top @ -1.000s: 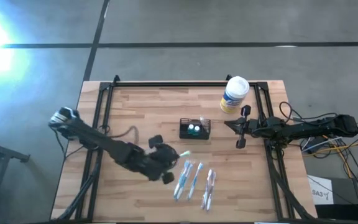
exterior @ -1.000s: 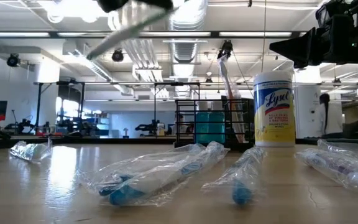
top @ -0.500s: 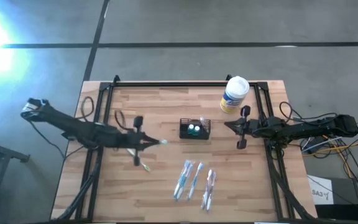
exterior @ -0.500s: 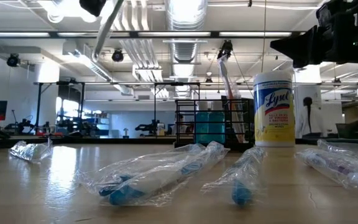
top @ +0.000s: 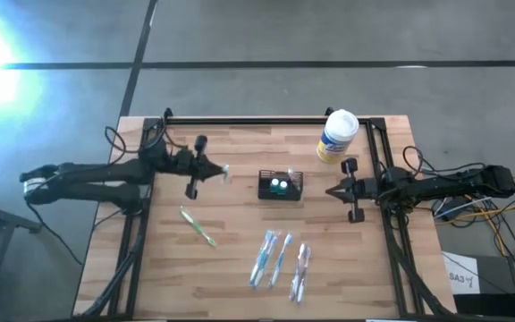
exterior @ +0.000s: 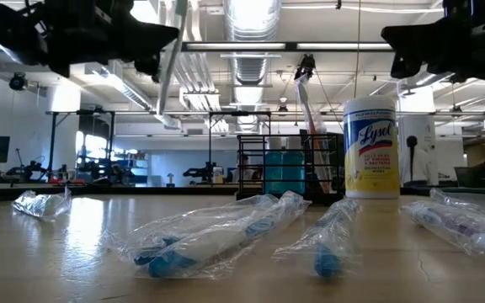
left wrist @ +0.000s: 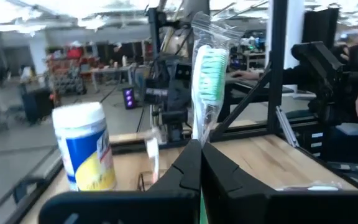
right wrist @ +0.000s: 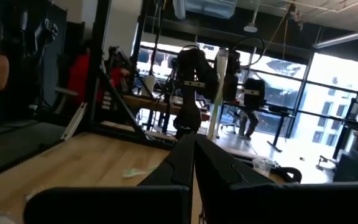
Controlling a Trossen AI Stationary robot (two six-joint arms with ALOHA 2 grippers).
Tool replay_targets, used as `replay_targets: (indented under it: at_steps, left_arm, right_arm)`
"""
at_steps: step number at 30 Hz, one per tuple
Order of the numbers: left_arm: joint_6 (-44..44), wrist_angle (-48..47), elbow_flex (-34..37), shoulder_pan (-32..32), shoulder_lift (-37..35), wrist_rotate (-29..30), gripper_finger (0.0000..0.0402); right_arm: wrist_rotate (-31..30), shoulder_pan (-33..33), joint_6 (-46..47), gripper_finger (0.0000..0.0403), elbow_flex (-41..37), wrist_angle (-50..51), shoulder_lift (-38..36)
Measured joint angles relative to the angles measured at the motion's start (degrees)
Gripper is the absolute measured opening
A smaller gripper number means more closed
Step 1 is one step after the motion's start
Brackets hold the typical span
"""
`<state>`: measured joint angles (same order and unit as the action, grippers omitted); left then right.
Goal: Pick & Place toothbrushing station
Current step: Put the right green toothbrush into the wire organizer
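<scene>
The black wire-mesh caddy (top: 280, 185) stands on the table's middle, with teal items and an upright toothbrush (exterior: 306, 105) in it. My left gripper (top: 215, 170) hangs left of the caddy, above the table, and is shut on a plastic-wrapped toothbrush (left wrist: 209, 68) with green bristles. My right gripper (top: 329, 191) is shut and empty, right of the caddy and near the white Lysol canister (top: 338, 134). A green-and-white toothbrush (top: 197, 225) lies flat on the table near my left gripper. My left gripper pinches the wrapped toothbrush by its handle (left wrist: 197, 134) between its two fingers. The fingers come level from the table's left and lie across the brush. The brush stands nearly upright, bristle head (left wrist: 211, 62) up, its lower end (exterior: 161, 88) below the fingers, clear of the table.
Several plastic-wrapped toothbrushes (top: 280, 259) lie side by side near the front edge. A crumpled clear wrapper (exterior: 40, 202) lies at the left in the low view. A black frame (top: 266, 121) runs along the table's far and side edges.
My left gripper has drawn back from the wrapped brushes toward the table's left and far edges, carrying the wrapped toothbrush, which has tipped from slanting to nearly upright. The green-and-white toothbrush on the table has come into view from under the arm. My right gripper has shifted slightly toward the near edge.
</scene>
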<state>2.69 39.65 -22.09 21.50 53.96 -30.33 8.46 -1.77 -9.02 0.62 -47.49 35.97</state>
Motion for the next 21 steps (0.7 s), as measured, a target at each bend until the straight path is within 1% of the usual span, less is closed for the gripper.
replay_targets:
  at_steps: [4,6,10,13,18,21]
  left_arm:
    - [5.04,0.58,-4.07,0.26,5.14,-3.2,0.0]
    - [6.53,0.84,-6.79,0.18,8.16,-5.69,0.0]
    - [5.75,1.37,-12.87,-0.23,14.83,-6.66,0.0]
    - [5.39,4.55,-16.38,-0.39,19.93,-7.37,0.0]
    - [3.62,9.33,-21.53,-0.09,28.13,-8.56,0.0]
    - [3.22,9.78,-23.96,0.19,32.51,-8.58,0.0]
  right_arm:
    - [-0.01,0.0,0.02,0.0008,0.0,0.2,0.24]
    - [-0.03,-0.01,0.02,0.0008,0.0,-0.68,0.07]
    - [-0.04,-0.01,-0.01,0.0008,0.0,-4.51,0.04]
    - [-0.14,-0.01,-0.28,0.0008,0.0,-5.97,0.04]
    - [-3.3,-0.01,-1.84,0.0008,0.0,-7.6,0.04]
    - [-7.12,-0.01,-2.13,0.0008,0.0,-7.6,0.04]
